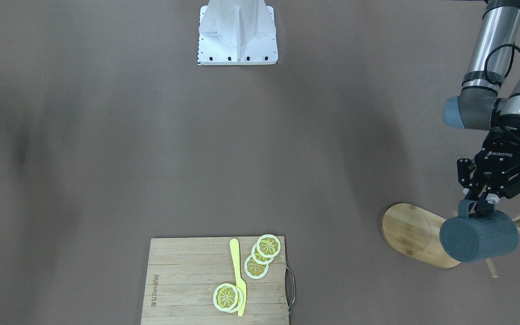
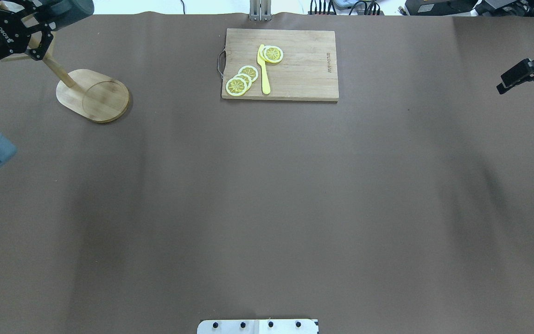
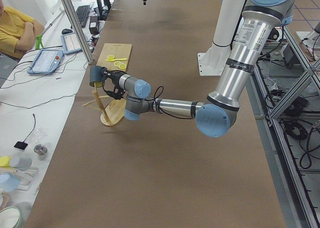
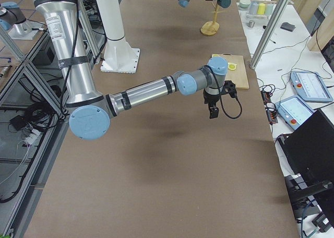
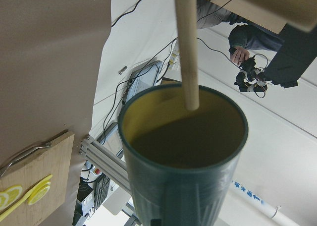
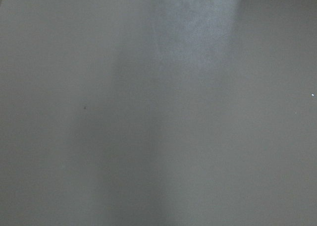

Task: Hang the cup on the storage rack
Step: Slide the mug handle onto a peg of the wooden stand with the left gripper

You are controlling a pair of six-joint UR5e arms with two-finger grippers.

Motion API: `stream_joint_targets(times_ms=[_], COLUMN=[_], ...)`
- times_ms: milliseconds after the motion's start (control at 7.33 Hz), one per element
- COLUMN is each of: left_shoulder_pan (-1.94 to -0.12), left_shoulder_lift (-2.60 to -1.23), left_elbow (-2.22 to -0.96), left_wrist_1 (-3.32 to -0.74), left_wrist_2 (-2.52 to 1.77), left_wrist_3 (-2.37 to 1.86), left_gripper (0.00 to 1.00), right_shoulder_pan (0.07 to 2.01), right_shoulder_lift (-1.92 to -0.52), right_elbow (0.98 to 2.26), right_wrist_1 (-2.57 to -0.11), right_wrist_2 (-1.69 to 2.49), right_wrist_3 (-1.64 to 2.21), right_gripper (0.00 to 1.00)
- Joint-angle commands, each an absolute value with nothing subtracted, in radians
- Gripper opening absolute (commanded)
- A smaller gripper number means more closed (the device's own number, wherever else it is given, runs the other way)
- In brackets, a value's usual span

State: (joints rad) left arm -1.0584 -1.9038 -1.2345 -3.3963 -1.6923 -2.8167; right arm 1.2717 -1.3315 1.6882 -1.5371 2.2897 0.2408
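In the front-facing view, the cup was held at the lower right, close to the frame's edge, its handle pinched by the left gripper. Its long axis ran across the frame, bottom turned left, beside the rack. Open table was seen leftward to the cutting board.

In the overhead view, the right gripper was seen at the right edge, and it was open.

In the left wrist view, a peg tip was shown before the cup's mouth.

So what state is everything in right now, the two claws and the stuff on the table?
left gripper: shut on the cup's handle.
right gripper: holds nothing; open.
cup: lifted off the table, tipped sideways near the rack's pegs.
storage rack: upright, nothing visibly hung yet.
cutting board: flat on the table.
lemon slices: lying overlapped on the board.
knife: flat on the board among the slices.
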Motion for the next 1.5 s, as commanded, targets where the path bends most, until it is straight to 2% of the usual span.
stream_joint_targets(times_ms=[0, 818, 1364], left_shoulder_pan=[-1.058, -1.057, -1.052], left_shoulder_lift=[-1.866, -1.829, -1.829], left_elbow=[-1.238, -1.224, -1.221], left_wrist_1=[-3.428, -3.474, -3.474], left_wrist_2=[-1.692, -1.683, -1.678], left_wrist_3=[-2.847, -2.849, -2.833], left_gripper=[0.00, 0.00, 0.90], right_shoulder_pan=[1.272, 1.272, 1.273], right_shoulder_lift=[-1.333, -1.331, -1.333], right_elbow=[1.689, 1.694, 1.701], right_wrist_1=[-1.536, -1.536, -1.540], right_wrist_2=[2.290, 2.290, 2.292], right_wrist_3=[0.241, 0.242, 0.244], right_gripper=[1.00, 1.00, 1.00])
